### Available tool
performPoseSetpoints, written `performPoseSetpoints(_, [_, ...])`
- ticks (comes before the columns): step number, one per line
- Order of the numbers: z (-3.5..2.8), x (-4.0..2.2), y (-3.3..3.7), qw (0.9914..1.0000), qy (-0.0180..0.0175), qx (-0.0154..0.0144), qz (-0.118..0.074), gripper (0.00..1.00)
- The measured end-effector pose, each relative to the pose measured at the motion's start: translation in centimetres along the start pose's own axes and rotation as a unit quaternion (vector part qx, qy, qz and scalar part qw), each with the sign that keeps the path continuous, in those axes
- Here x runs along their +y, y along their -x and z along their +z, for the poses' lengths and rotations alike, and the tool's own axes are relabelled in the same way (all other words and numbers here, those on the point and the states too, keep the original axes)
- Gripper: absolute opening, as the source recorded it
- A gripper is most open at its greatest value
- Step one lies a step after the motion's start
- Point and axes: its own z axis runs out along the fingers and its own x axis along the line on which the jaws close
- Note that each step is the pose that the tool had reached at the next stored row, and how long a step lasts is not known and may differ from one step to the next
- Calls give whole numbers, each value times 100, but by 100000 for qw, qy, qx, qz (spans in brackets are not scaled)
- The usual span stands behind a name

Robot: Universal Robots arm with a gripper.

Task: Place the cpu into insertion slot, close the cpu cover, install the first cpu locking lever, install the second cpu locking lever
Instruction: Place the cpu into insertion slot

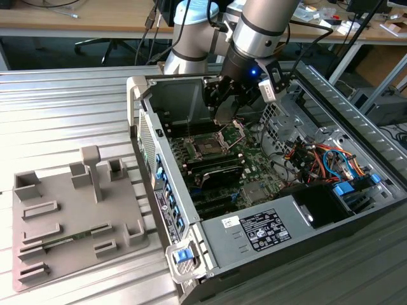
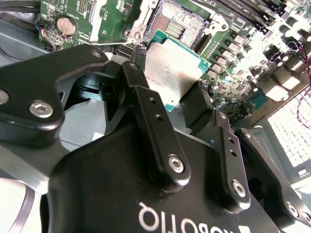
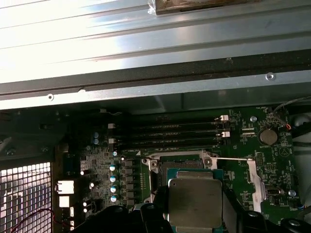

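End effector clamped on the cpu, held over the open insertion slot, green motherboard beneath, inside the opened computer case

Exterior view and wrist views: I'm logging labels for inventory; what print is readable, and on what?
Power supply label: too small to read.
White sticker beside it: too small.
Motherboard markings: too small.
On the cpu, in the fingers: glare, nothing legible.
On the gripper: white maker's lettering, upside down, cropped; not quoted.

ribbed metal table, computer case, grey tray
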Motion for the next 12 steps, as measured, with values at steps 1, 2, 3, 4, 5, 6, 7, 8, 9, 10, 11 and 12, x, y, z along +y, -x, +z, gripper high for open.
performPoseSetpoints(1, [0,0,0,100000,-2,-6,71,55])
performPoseSetpoints(2, [0,0,0,100000,1,-13,147,55])
performPoseSetpoints(3, [1,0,0,100000,2,-18,215,55])
performPoseSetpoints(4, [1,0,0,100000,4,-27,315,55])
performPoseSetpoints(5, [1,0,0,99999,3,-36,390,55])
performPoseSetpoints(6, [1,0,0,99999,-5,-48,528,55])
performPoseSetpoints(7, [2,0,0,99998,-9,-58,644,55])
performPoseSetpoints(8, [2,0,0,99997,-14,-68,731,55])
performPoseSetpoints(9, [2,0,0,99997,-15,-74,790,55])
performPoseSetpoints(10, [2,0,0,99996,-17,-80,872,55])
performPoseSetpoints(11, [2,0,0,99996,-17,-85,928,55])
performPoseSetpoints(12, [3,0,0,99995,-18,-93,1015,55])
